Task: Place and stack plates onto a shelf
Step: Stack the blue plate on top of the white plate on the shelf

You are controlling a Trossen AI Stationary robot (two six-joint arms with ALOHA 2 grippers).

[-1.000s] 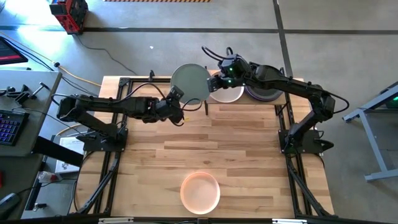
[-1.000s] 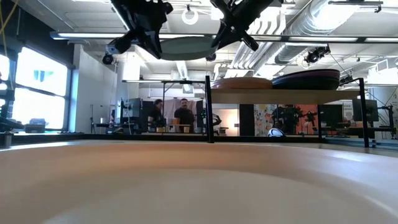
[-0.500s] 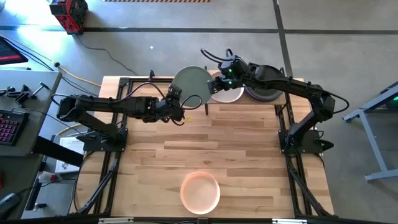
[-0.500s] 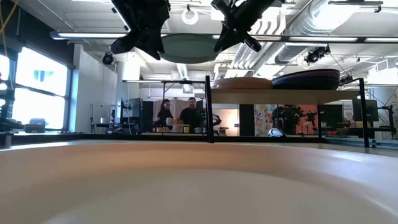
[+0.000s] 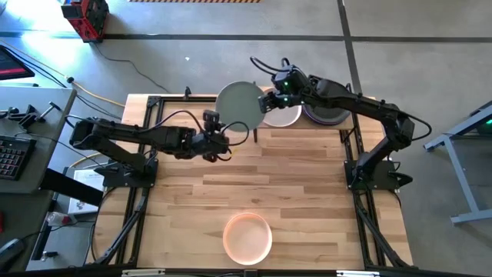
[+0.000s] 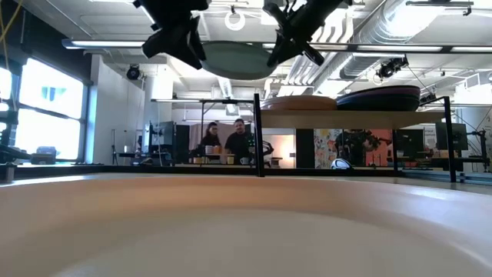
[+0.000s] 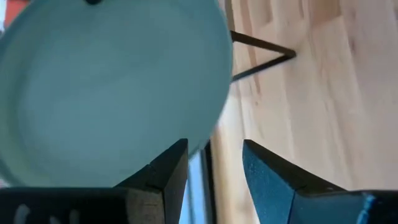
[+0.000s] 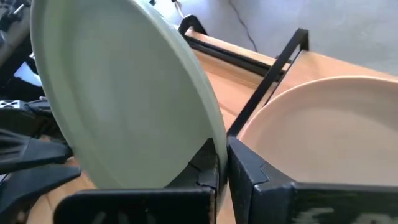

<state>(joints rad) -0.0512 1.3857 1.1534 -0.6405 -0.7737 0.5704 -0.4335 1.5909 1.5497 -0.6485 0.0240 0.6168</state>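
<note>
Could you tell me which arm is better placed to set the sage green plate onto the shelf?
The right: its gripper is shut on the round sage green plate's rim beside the light-wood shelf, while the left gripper is open, clear of it.

Two dark arms (black cables)
</note>
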